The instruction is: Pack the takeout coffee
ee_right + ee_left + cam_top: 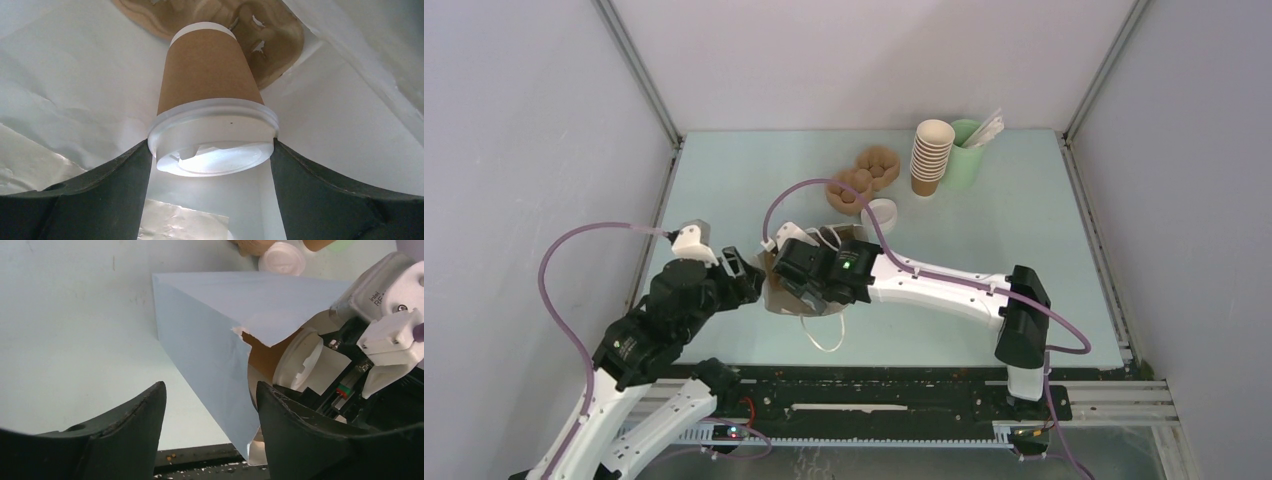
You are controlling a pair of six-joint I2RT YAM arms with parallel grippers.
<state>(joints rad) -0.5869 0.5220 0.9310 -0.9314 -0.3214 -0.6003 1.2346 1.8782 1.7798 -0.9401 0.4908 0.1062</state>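
The takeout coffee [207, 80], a brown paper cup with a white lid [215, 137], is held by its lid between my right gripper's [211, 150] fingers. It is inside a paper bag [75, 85] standing upright, with the cup's base toward a brown cup carrier [275, 35] deep in the bag. From above, the right gripper [792, 283] reaches into the bag [776, 298]. My left gripper [749, 275] is open at the bag's mouth; the bag's edge [220, 365] lies between its fingers, against the right finger [285, 415]. The cup [265, 357] shows there too.
Two brown cup carriers [864, 178] lie at the back middle, with a loose white lid [881, 213] beside them. A tall stack of lidless cups [931, 155] and a green cup of sticks [969, 150] stand at the back right. The bag's handle [824, 340] trails toward the near edge.
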